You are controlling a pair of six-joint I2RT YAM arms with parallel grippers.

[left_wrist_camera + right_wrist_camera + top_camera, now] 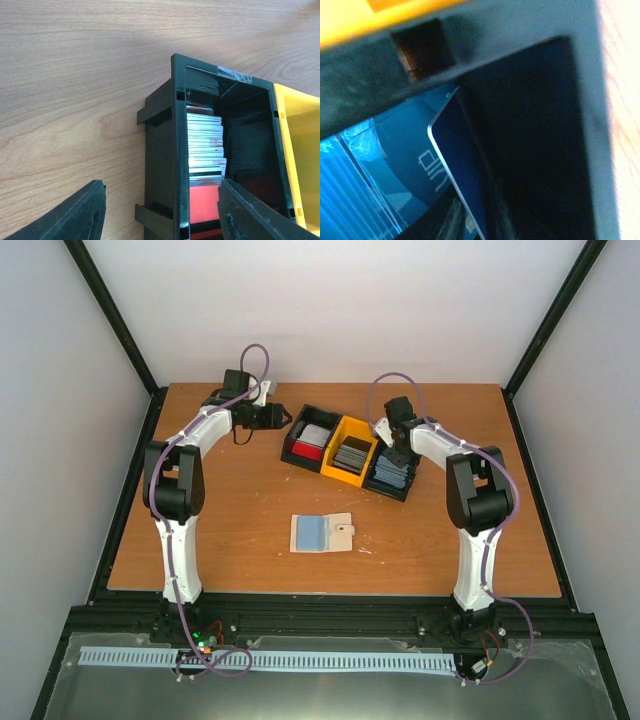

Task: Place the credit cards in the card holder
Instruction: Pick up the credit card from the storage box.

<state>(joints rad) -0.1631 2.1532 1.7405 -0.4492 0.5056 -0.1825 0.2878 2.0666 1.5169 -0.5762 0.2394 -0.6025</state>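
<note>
The beige card holder lies open on the table, with a pale blue card on its left half. More credit cards sit in the bin tray: silver-and-red, dark grey and blue. My left gripper is open; its fingers hover just left of the tray. My right gripper reaches down into the right compartment. It is closing on a dark blue card that stands tilted on edge above the other blue cards.
The black-and-yellow three-compartment bin tray stands at the back middle, its black wall just to the right of my left fingers and its yellow wall close to my right wrist. Black frame rails edge the table.
</note>
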